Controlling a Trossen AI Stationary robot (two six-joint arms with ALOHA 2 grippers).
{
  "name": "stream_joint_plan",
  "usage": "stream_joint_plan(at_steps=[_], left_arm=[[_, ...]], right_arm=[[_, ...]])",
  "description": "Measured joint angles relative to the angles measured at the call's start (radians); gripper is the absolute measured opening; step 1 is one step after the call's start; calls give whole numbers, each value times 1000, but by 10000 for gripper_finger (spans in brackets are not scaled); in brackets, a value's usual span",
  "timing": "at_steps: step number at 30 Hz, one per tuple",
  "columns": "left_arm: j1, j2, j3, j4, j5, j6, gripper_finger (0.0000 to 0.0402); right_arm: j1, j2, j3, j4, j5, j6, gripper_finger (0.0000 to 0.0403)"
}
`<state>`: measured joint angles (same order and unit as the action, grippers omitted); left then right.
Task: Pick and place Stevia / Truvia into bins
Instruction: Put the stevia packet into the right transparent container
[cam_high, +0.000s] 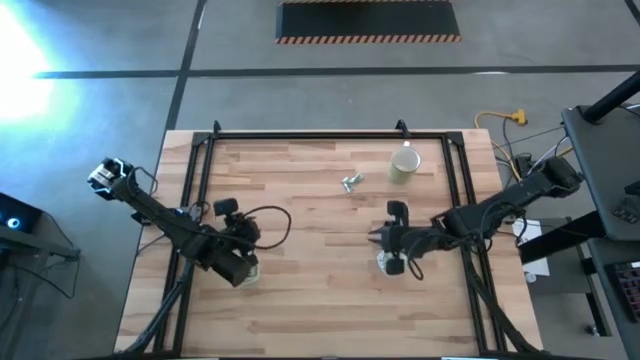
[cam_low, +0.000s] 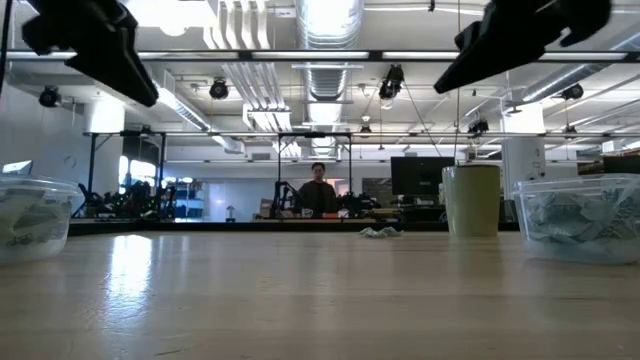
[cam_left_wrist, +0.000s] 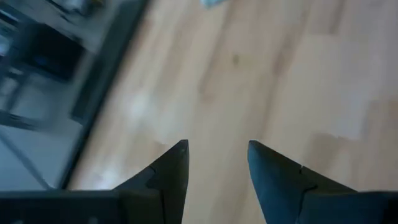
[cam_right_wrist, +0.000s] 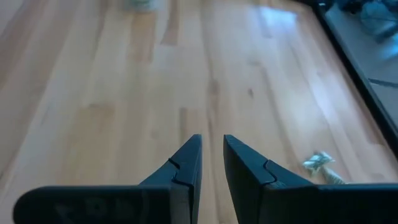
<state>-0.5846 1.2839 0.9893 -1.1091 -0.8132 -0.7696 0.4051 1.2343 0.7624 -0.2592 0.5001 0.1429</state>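
Observation:
A few Stevia sachets (cam_high: 350, 182) lie loose on the wooden table toward its far side, also seen in the low view (cam_low: 380, 232) and beside my right fingers (cam_right_wrist: 320, 163). Two clear bins stand near the table's middle, the left one (cam_low: 30, 215) and the right one (cam_low: 580, 215), each with pale sachets inside. My left gripper (cam_left_wrist: 217, 149) hangs open and empty above the left bin (cam_high: 247, 273). My right gripper (cam_right_wrist: 212, 143) hovers by the right bin (cam_high: 390, 264), with only a narrow gap between its fingers and nothing in it.
An opaque beige cup (cam_high: 404, 165) stands at the far right of the table, close to the loose sachets. A black frame (cam_high: 300, 136) runs along the table's far and side edges. A person (cam_low: 318, 190) stands far off in the room beyond.

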Motion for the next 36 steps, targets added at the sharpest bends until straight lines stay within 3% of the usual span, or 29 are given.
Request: stream_joint_plan(at_steps=[5,17,22,27,31,36], left_arm=[[0,-5,-43,10,-116,-10,148],[0,-11,-124,18,-182,-36,148],[0,-11,-118,19,-217,-36,148],[0,-11,-118,21,-219,-36,148],[0,-11,-118,26,-219,-36,148],[0,-11,-114,26,-218,-36,148]], right_arm=[[-102,0,0,55,-8,-6,57],[-374,12,0,209,-119,-50,96],[-476,75,17,211,-191,-42,118],[-547,175,92,209,-195,-45,135],[-601,267,199,117,-195,-36,141],[-658,415,382,-139,-194,7,141]])
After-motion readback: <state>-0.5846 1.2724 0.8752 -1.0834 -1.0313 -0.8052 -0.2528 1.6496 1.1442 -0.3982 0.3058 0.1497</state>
